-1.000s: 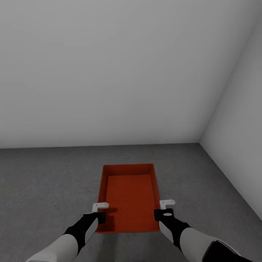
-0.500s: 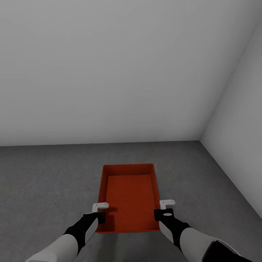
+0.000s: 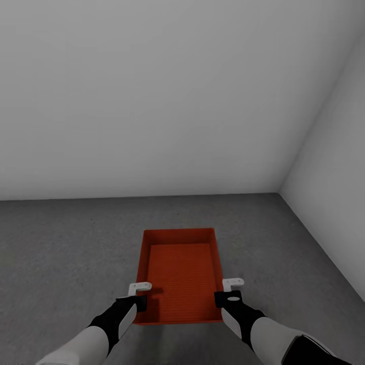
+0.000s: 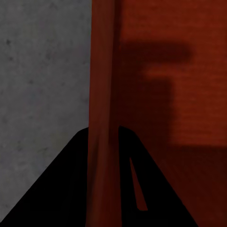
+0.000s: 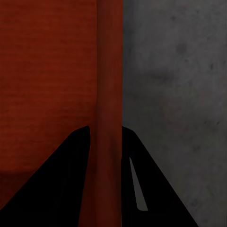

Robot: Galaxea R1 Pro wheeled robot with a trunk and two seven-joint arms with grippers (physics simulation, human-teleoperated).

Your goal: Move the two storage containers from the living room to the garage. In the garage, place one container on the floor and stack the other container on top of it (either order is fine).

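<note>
Right now one storage container [image 3: 181,276], an orange-red open bin, is held low over the dark grey floor [image 3: 61,253] of the garage, near the corner where the far wall [image 3: 152,101] meets the right wall [image 3: 334,167]. The left tool [image 3: 136,299] pinches the left wall of the bin and the right tool [image 3: 226,296] pinches the right wall. In each wrist view the rim passes between the two dark fingers [image 4: 61,189], one inside and one outside, so both tools are closed on it.

I cannot tell for sure whether the bottom touches the floor or hangs just above it. This is the main risk: if the tools let go while it hangs, the bin may drop and bounce or turn. If only one tool lets go first, the bin may tilt and swing. The thin plastic walls may also slip out of the fingers, because each hold is narrow. The place is near the right wall, so turning the base after may be tight.

No brand, label or writing can be read on the bin, the walls or the arms.
</note>
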